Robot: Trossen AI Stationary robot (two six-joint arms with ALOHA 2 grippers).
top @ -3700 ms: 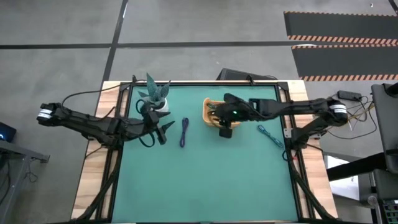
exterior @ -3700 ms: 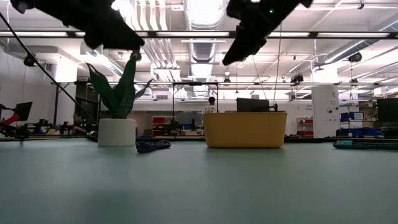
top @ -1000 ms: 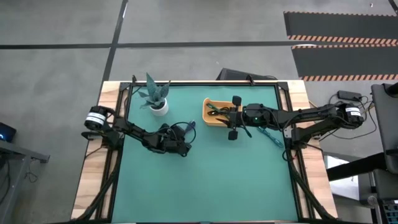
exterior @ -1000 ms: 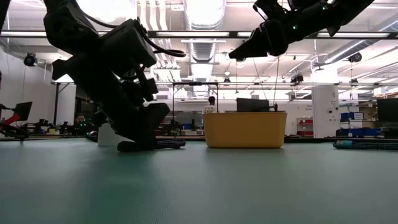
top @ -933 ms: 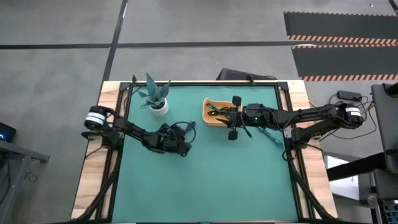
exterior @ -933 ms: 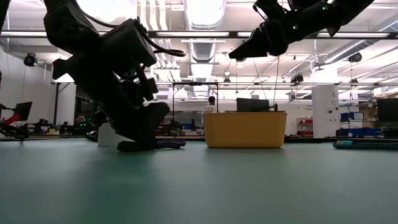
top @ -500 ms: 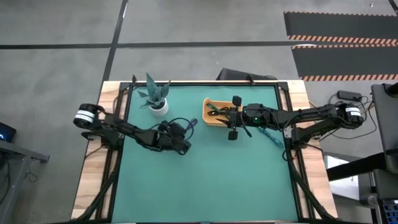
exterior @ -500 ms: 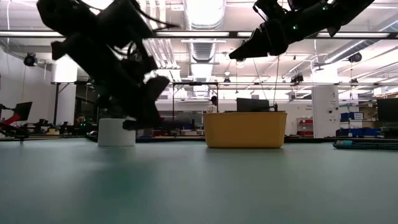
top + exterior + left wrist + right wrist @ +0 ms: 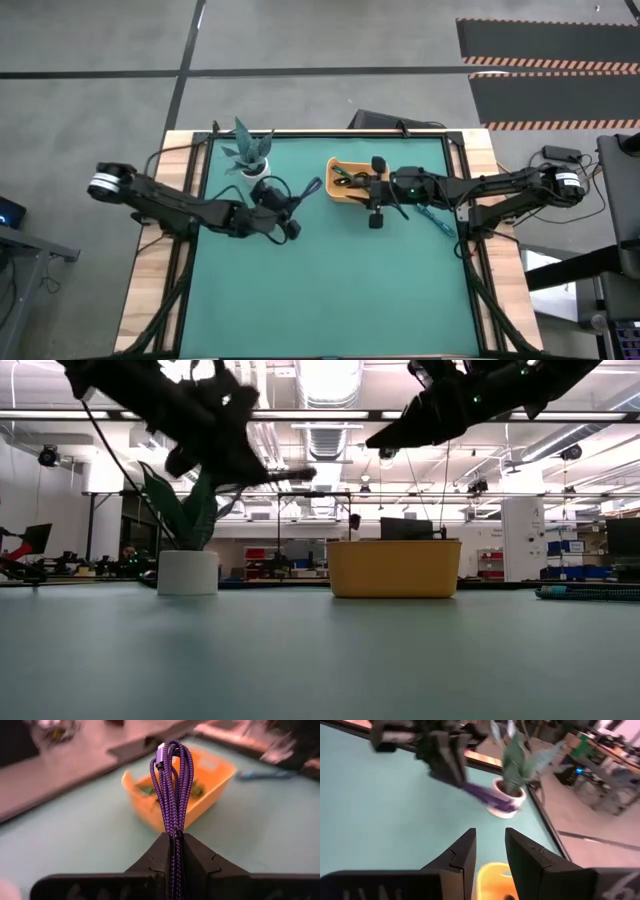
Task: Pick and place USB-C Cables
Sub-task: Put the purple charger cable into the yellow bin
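My left gripper [image 9: 173,839] is shut on a purple USB-C cable bundle [image 9: 171,780] and holds it in the air left of the orange tray [image 9: 334,172]. In the low view the gripper [image 9: 262,472] is well above the table. My right gripper [image 9: 490,845] hovers open above the tray's right side, with nothing between its fingers. Inside the tray lie cables [image 9: 345,178], one green among them. A teal cable [image 9: 432,215] lies flat on the mat to the right of the tray. My left gripper pinches one end of the folded cable bundle [image 9: 173,833] between its two fingers, several strands together. The fingers slant somewhat downward and point toward the tray. The bundle sticks out straight past the fingertips [image 9: 292,475], lifted clear of the table.
A potted plant in a white pot [image 9: 256,168] stands at the far left, close behind my left arm. The green mat [image 9: 330,280] lies bare toward the near edge. A person [image 9: 339,528] is visible far off in the room behind.
My left gripper has risen from the mat with the purple cable, which now hangs clear of the table. It has moved toward the far edge and tipped up until its fingers slant only somewhat downward, pointing toward the tray.
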